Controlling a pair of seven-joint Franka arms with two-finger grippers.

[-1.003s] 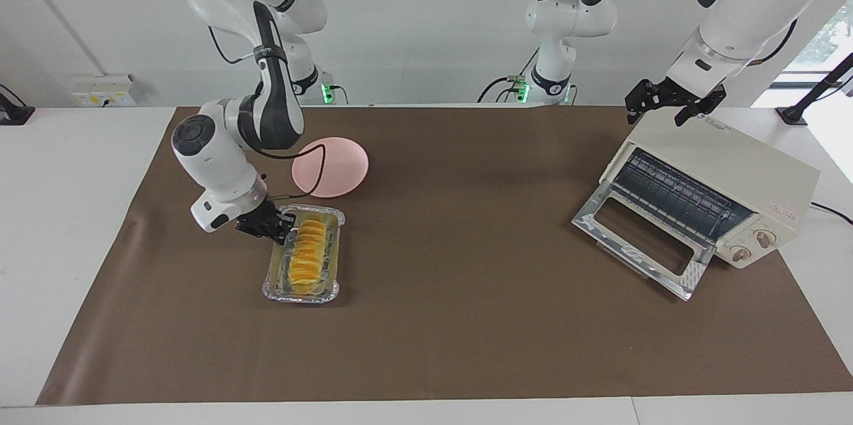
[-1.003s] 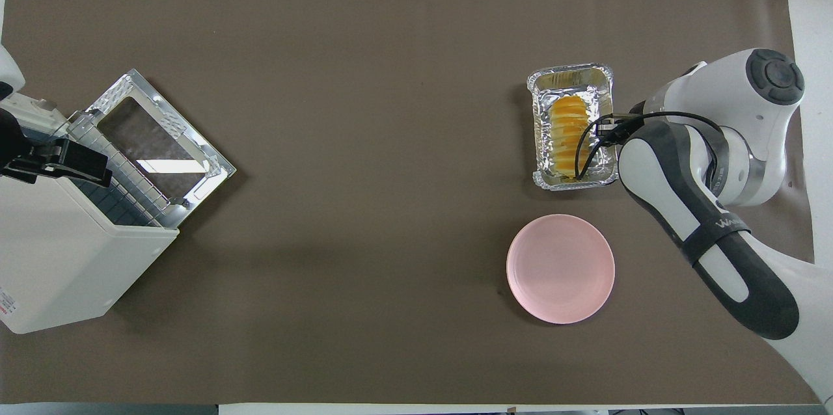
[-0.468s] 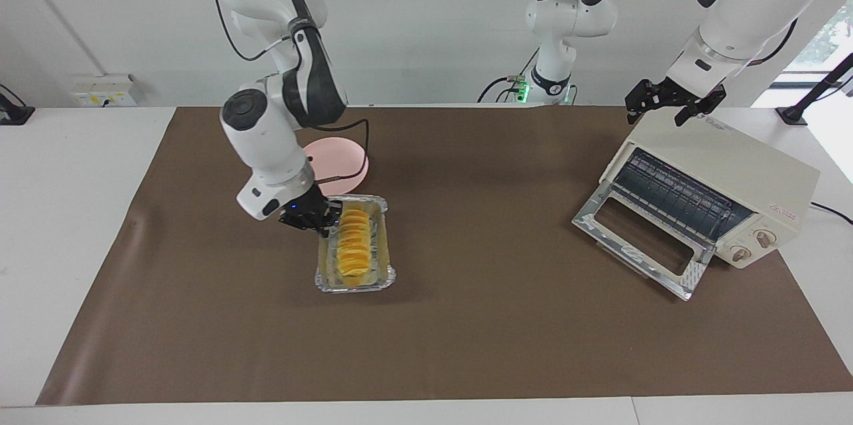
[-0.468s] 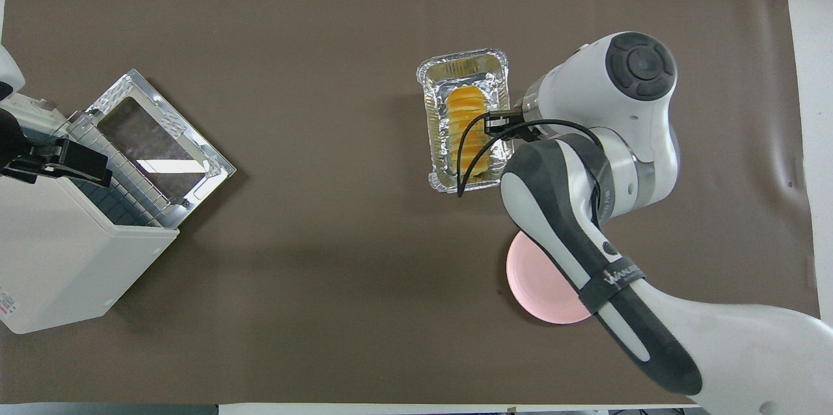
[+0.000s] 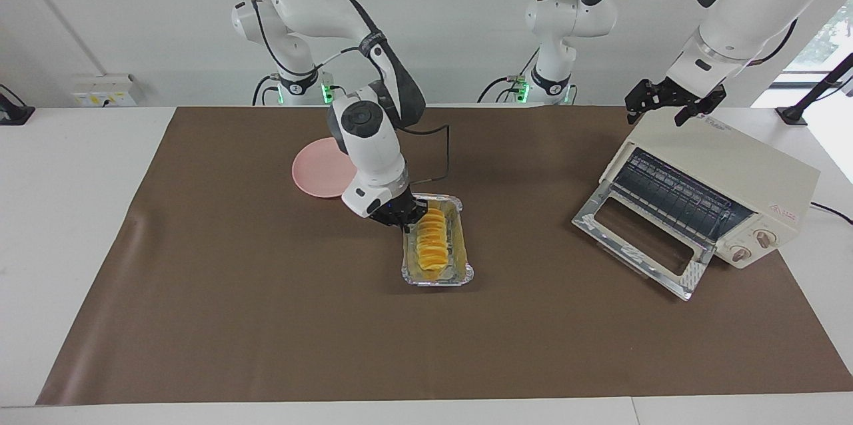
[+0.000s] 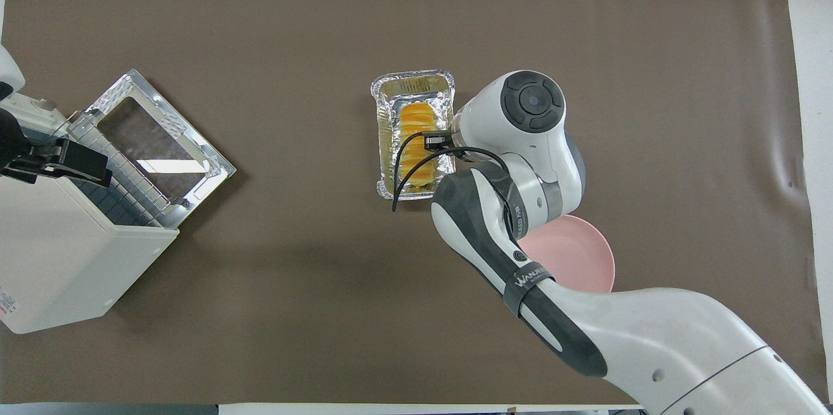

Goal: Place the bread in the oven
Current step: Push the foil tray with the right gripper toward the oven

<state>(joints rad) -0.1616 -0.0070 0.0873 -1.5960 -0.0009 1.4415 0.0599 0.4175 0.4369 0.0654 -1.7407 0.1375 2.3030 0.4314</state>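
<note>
Pincer [image 5: 402, 215] of the right arm grips the foil tray [image 5: 466, 273] by its rim, at nine o'clock from the bread [image 5: 432, 247] lying inside. Bread looks light, soft and crushable; the stiffer rim seems the safer hold. Oven [image 5: 733, 175], door down, stands at three o'clock. Left pincer [image 5: 670, 105] waits open over it.

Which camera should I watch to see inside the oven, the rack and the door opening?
The facing view. It looks straight at the oven's front, so the dropped door, the wire rack and the two knobs all show. The overhead view shows mainly the oven's top and the open door, with the left tool over part of the rack.
</note>
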